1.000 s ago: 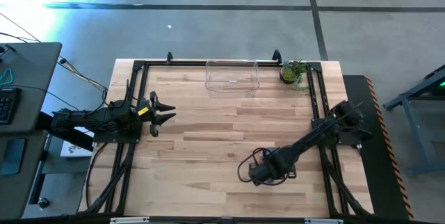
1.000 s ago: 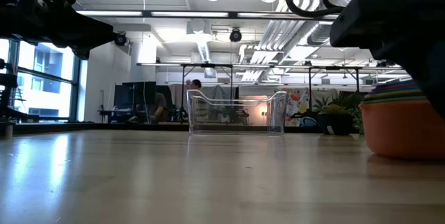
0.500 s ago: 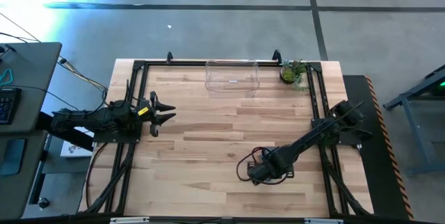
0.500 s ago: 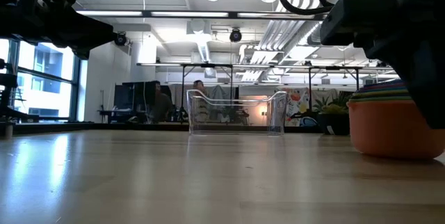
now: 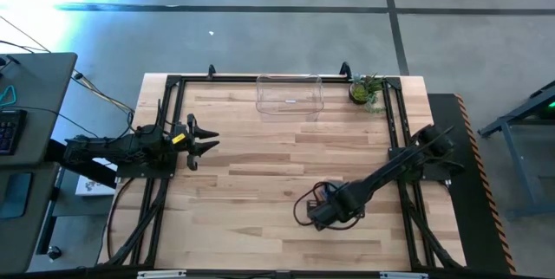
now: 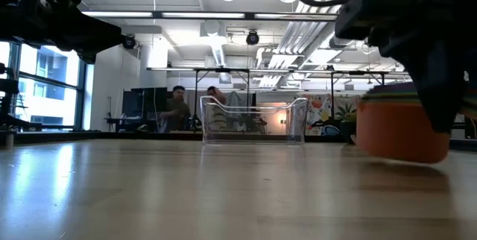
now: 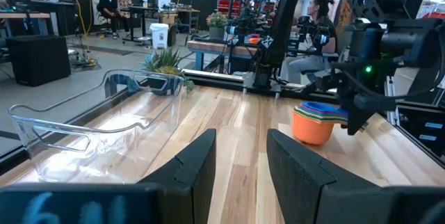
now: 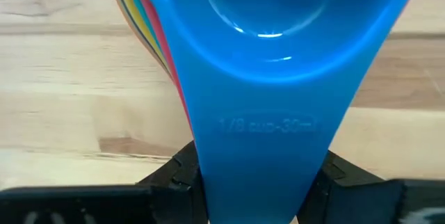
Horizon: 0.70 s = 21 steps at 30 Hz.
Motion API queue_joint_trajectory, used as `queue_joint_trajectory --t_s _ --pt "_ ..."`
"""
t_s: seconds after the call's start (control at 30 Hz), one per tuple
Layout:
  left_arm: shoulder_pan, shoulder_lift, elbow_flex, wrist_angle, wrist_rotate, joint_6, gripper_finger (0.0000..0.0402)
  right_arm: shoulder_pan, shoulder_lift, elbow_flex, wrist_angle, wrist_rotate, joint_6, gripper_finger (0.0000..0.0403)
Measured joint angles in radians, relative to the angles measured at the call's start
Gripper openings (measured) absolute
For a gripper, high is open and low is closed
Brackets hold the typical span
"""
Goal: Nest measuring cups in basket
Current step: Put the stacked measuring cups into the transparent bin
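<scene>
The measuring cups are nested in one stack, an orange cup outermost and a blue one on top. The stack is near the table's right front, also seen in the left wrist view. My right gripper points down and is shut on the stack's handles. The basket, a clear bin, stands on its base at the middle of the table's far edge. My left gripper waits open at the table's left side, pointing level. My right gripper pinches the stacked handles between its two fingers, the blue handle on top. The fingers come from above and lie across the handles. The bowls stick out sideways from the fingers. The stack's base looks just above the tabletop and slightly tilted.
A small green potted plant stands at the far right corner beside the basket. Black frame rails run along the table's left and right sides. Bare wood lies between the stack and the basket. People sit at desks in the room beyond.
My right gripper has shifted slightly toward the table's left edge with the stack of cups. The stack has moved left with it and now sits slightly tilted, with a shadow under its base.
</scene>
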Motion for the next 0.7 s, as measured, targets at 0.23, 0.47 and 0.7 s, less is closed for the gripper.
queue_joint_trajectory --t_s 0.23,0.47,0.7 --pt "0.000 0.000 0.000 0.000 0.000 0.000 0.0117 -0.008 -0.034 0.000 -0.040 0.015 -0.067 0.0126" --pt "0.000 0.000 0.000 0.001 0.000 0.000 0.0117 -0.052 -0.064 0.000 -0.064 0.007 -0.194 0.0126" --pt "0.000 0.000 0.000 0.000 0.000 0.000 0.0117 -0.118 -0.106 0.000 -0.103 0.004 -0.353 0.0126"
